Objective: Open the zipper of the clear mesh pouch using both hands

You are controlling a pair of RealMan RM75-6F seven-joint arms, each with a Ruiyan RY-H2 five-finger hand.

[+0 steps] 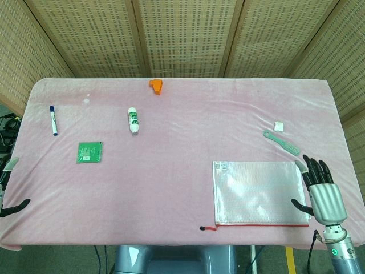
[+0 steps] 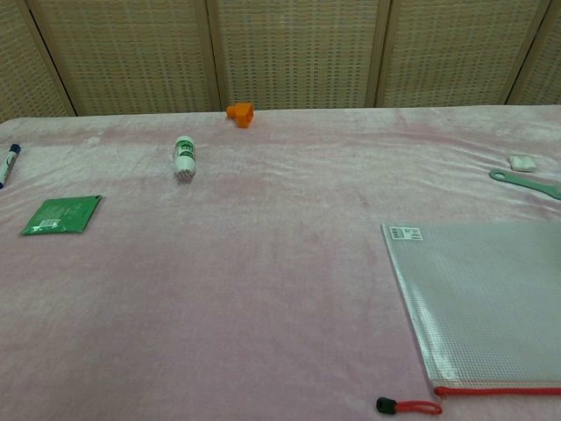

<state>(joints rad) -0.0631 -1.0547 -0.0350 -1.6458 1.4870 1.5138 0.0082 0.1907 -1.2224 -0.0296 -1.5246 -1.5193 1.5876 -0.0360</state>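
A pink cloth-covered table [image 1: 188,142] fills both views, its near edge at the bottom of the head view and woven screen panels [image 1: 188,34] standing behind its far edge. The middle of the cloth lies bare, leaving wide room between the left-hand items and the pouch.

The clear mesh pouch with a red zipper edge [image 1: 256,194] lies flat near the table's near right corner, its zipper running along the near side and its red pull cord with a black tip [image 2: 405,406] trailing off the left end onto the cloth.

The right hand [image 1: 319,191] is at the pouch's right edge, palm down, fingers spread and pointing away from the robot, thumb reaching toward the pouch's near right corner; it grasps nothing, and whether it touches the pouch cannot be told. The left hand [image 1: 8,191] shows only partly at the table's near left edge, fingers apart, holding nothing.

Smaller things, well apart: a green square packet [image 1: 89,152], a pale green comb [image 1: 281,142], a white and green tube [image 1: 133,120], a blue-capped marker [image 1: 53,120], an orange plastic piece [image 1: 155,85] at the far edge, and a small white lump [image 1: 279,125].
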